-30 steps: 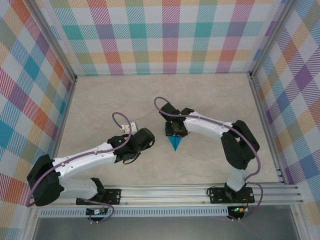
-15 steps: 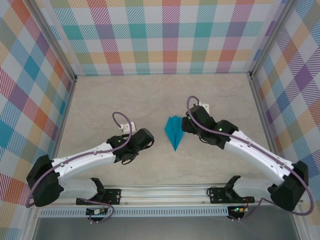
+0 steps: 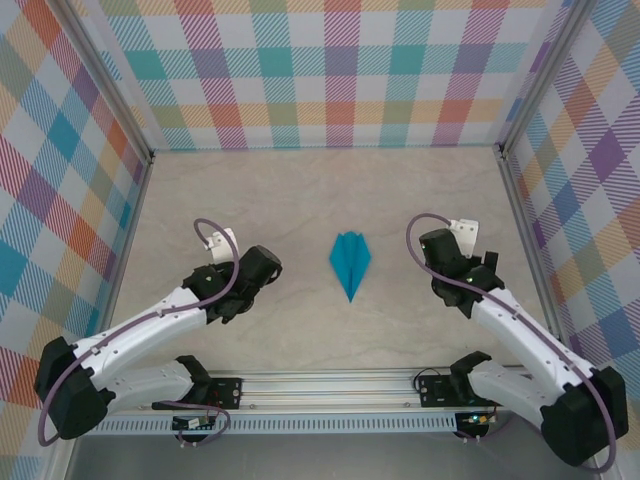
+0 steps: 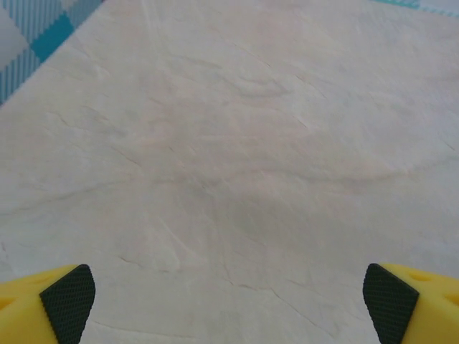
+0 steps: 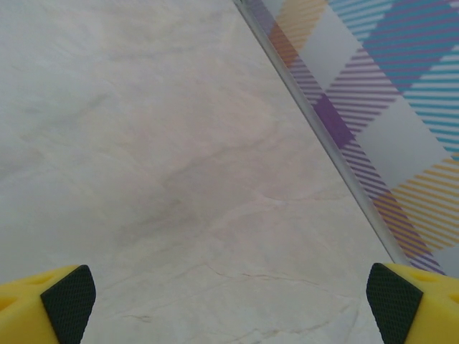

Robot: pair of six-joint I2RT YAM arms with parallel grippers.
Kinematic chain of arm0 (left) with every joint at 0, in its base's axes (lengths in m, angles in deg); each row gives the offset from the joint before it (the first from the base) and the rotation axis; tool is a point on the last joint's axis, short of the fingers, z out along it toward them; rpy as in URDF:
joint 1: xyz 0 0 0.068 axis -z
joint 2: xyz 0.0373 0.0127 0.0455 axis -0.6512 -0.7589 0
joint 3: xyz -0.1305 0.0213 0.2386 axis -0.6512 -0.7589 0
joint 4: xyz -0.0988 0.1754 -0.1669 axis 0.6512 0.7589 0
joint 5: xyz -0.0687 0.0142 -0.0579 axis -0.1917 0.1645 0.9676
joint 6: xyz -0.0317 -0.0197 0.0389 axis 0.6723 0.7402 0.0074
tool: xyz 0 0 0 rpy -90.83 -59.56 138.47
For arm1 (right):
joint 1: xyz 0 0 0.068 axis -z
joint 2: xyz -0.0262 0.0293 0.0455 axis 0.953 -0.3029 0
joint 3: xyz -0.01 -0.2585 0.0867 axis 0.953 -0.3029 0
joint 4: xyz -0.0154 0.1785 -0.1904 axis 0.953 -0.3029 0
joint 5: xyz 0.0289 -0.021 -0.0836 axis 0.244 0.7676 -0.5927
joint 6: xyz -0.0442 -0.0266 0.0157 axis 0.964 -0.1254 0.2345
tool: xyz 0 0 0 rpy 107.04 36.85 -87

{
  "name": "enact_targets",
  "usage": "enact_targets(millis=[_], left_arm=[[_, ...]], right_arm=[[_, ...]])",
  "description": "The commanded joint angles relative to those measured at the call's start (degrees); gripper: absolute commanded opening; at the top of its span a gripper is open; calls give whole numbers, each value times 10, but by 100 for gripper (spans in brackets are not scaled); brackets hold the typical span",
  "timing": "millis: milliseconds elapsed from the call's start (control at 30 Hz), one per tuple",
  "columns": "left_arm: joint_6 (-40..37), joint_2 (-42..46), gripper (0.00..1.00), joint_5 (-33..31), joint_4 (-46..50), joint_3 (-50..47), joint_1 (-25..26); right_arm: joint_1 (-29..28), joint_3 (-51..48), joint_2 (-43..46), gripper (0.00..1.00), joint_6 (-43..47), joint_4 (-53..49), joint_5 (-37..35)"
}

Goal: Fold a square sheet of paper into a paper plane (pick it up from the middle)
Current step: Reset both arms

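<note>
paper plane (image 3: 350, 262): a teal dart lying flat on the counter (image 3: 300, 190), untouched, between the two tools.
left tool (image 3: 260, 268): the plane lies to its right, apart from it; its wrist view looks at bare counter, so it does not face the plane.
left tool state: wide, with pads (image 4: 68, 301) at the frame's bottom corners and nothing between them.
right tool (image 3: 442, 252): the plane lies to its left, apart from it; its own view runs toward the plaid side wall (image 5: 401, 86).
right tool state: wide, pads (image 5: 68, 301) far apart, holding nothing.
long axis: runs near to far across the gap between the tools, the sharp nose toward the arm bases and the wings toward the back wall.
nearer arm: neither clearly; the plane sits about midway.
judgement: folding looks finished; any further pick would need a tool to turn inward toward the middle crease.
</note>
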State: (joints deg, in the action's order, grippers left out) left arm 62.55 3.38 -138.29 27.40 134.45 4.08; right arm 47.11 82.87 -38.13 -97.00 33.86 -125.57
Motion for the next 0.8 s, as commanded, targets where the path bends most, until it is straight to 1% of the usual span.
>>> enact_targets(millis=[0, 33, 67, 133, 167, 200, 233, 367, 433, 467, 567, 633, 733, 767], left_arm=[[-39, 19, 100, -47, 12, -19, -26], [-43, 24, 100, -47, 9, -24, -35], [-49, 26, 100, -45, 5, -27, -43], [-66, 26, 100, -32, -5, -31, -62], [-73, 24, 100, -34, -9, -34, -71], [-81, 23, 100, -39, -15, -36, -78], [-87, 20, 100, -44, -20, -39, -84], [-122, 28, 100, -52, -77, -65, -119], [-142, 31, 100, -29, -100, -74, -151], [-153, 30, 100, -12, -111, -76, -166], [-210, 25, 100, 0, -184, -99, -197], [-255, 22, 100, -5, -237, -122, -211], [-298, 23, 100, -10, -328, -155, -235], [-314, 22, 100, -7, -364, -172, -246]], right_arm=[[47, -13, -33, 100, -17, 40, -8], [56, -20, -38, 100, -23, 64, -1], [65, -33, -40, 100, -10, 102, 17], [95, -70, -50, 100, 42, 198, 84], [118, -79, -64, 100, 58, 238, 130], [142, -78, -80, 100, 74, 257, 177], [155, -80, -95, 100, 88, 279, 202], [173, -119, -150, 100, 144, 452, 288], [173, -134, -171, 100, 175, 518, 325], [176, -132, -177, 100, 181, 530, 335], [189, -157, -195, 100, 197, 638, 383], [200, -155, -210, 100, 205, 673, 410], [206, -184, -273, 100, 233, 796, 456], [209, -176, -273, 100, 233, 780, 473]])
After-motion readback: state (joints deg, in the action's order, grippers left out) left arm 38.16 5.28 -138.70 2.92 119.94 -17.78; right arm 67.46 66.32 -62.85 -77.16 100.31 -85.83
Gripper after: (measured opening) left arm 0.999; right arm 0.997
